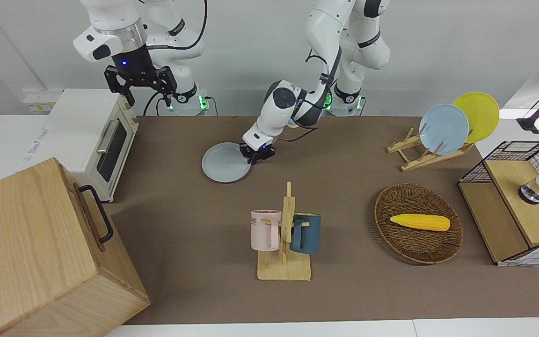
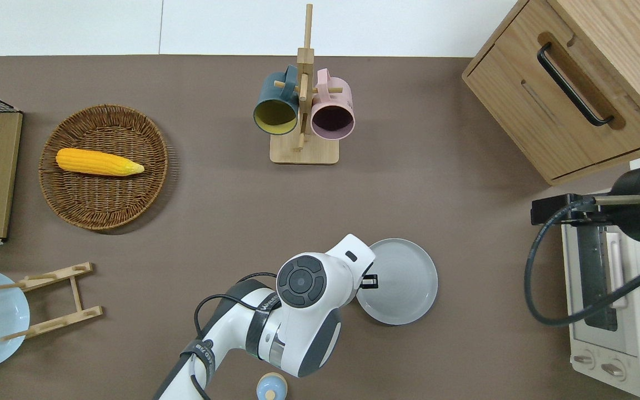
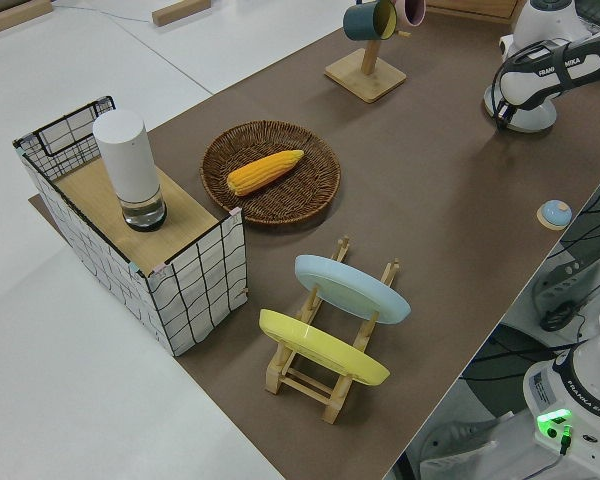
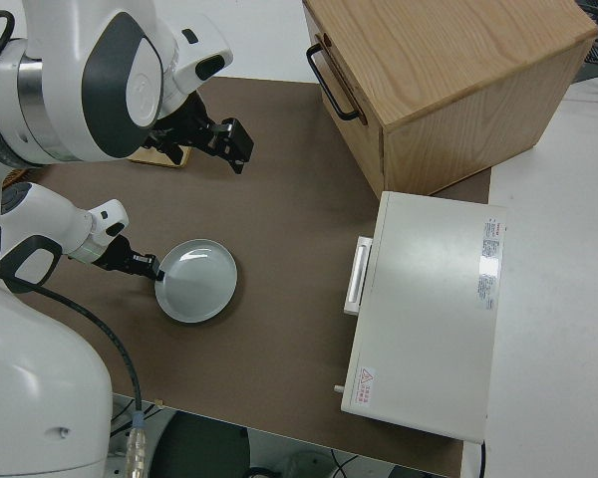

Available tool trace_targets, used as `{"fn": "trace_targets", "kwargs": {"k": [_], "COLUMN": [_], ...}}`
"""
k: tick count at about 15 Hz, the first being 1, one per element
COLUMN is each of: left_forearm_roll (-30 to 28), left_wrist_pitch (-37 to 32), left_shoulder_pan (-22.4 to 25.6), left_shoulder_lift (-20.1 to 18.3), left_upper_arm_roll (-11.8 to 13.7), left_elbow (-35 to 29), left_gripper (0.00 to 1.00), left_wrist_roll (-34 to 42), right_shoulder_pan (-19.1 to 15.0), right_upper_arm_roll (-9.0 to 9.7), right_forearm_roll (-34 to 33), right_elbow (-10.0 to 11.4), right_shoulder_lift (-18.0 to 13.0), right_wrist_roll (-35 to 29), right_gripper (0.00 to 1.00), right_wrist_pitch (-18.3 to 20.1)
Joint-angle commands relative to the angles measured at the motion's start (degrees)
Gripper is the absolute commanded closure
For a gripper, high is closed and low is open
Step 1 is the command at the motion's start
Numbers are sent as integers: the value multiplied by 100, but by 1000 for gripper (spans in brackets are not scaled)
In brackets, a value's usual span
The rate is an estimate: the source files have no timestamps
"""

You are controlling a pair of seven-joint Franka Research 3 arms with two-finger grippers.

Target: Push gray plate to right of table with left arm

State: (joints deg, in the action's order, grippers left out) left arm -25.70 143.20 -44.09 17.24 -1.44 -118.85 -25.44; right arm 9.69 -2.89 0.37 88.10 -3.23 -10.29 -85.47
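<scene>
The gray plate (image 1: pixel 225 164) (image 2: pixel 404 282) (image 4: pixel 195 283) lies flat on the brown table (image 1: pixel 180 210), midway along its length and near the robots. My left gripper (image 1: pixel 257 154) (image 2: pixel 369 281) (image 4: pixel 146 264) is low at the plate's rim, on the side toward the left arm's end of the table, and touches it. The left arm hides part of the plate in the left side view. My right gripper (image 1: pixel 147 91) is parked, its fingers wide apart with nothing between them.
A white toaster oven (image 1: pixel 96 135) and a wooden cabinet (image 1: pixel 40 252) stand at the right arm's end. A mug rack (image 1: pixel 286 234) stands mid-table, farther from the robots. A wicker basket (image 1: pixel 414 250) with corn, a plate rack (image 1: pixel 419 157) and a wire crate (image 1: pixel 508 206) fill the left arm's end.
</scene>
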Motion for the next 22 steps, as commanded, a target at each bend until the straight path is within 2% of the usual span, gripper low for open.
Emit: {"fn": "trace_targets", "kwargs": {"k": [1, 5, 9, 11, 17, 20, 22], "left_forearm_roll": [-312, -408, -444, -409, -181, 468, 706], "left_wrist_pitch": [77, 42, -195, -475, -1801, -2409, -2603], "left_shoulder_pan": [-109, -100, -21, 181, 1286, 1779, 2314], "left_shoulder_lift": [104, 43, -212, -370, -1151, -1433, -1539], "left_upper_arm_roll": [100, 73, 73, 73, -41, -93, -434], "left_elbow": [107, 98, 55, 37, 37, 168, 256], "left_gripper": [9, 7, 7, 7, 7, 5, 5], "left_wrist_roll": [-14, -23, 4, 74, 628, 646, 646], "right_shoulder_pan": [33, 33, 33, 33, 33, 33, 33], "right_upper_arm_roll": [-27, -27, -27, -27, -27, -27, -27], "right_forearm_roll": [-2, -2, -2, -2, -2, -2, -2], "right_elbow": [-57, -57, -57, -57, -57, -57, -57], "right_shoulder_lift": [33, 33, 33, 24, 33, 33, 33], "right_wrist_roll": [10, 10, 10, 18, 10, 18, 10], "right_gripper": [5, 5, 5, 5, 5, 5, 5], "right_wrist_pitch": [65, 65, 65, 65, 65, 65, 65]}}
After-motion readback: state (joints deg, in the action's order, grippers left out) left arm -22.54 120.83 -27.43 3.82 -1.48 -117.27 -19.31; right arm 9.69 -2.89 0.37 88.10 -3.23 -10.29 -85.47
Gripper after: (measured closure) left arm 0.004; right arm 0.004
